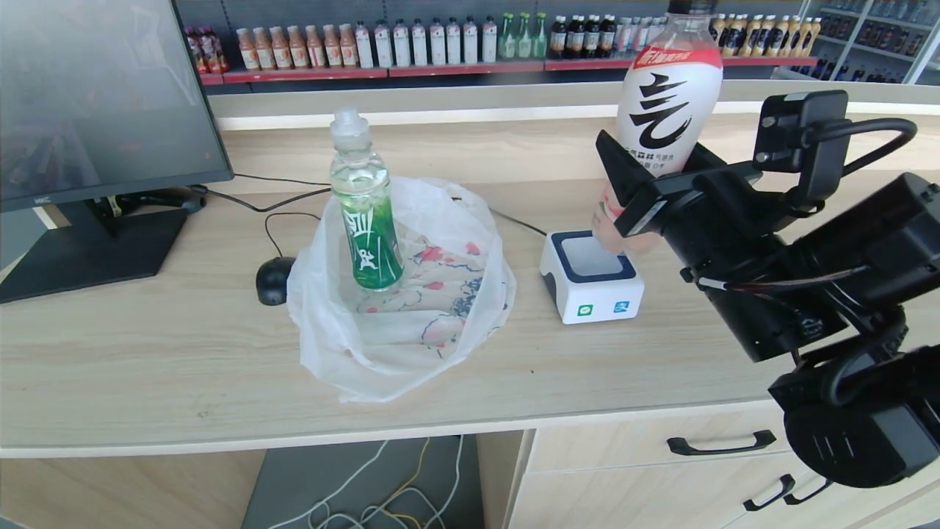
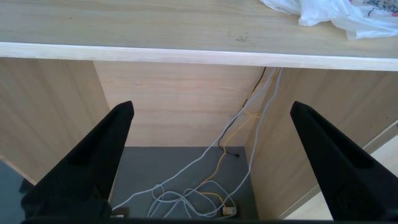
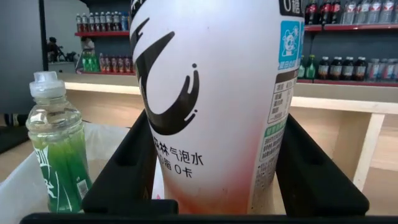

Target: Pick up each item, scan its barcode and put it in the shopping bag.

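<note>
Right tool clamps the lower part of a white-and-pink drink bottle, holding it roughly upright with its base just above the white scanner on the surface. Near the scanner, a green bottle stands upright inside the shopping bag. Left tool hangs below the surface's front edge, fingers spread wide, holding nothing.

1 btl in bag, 1 in right tool, 1 bag, 1 scanner
</note>
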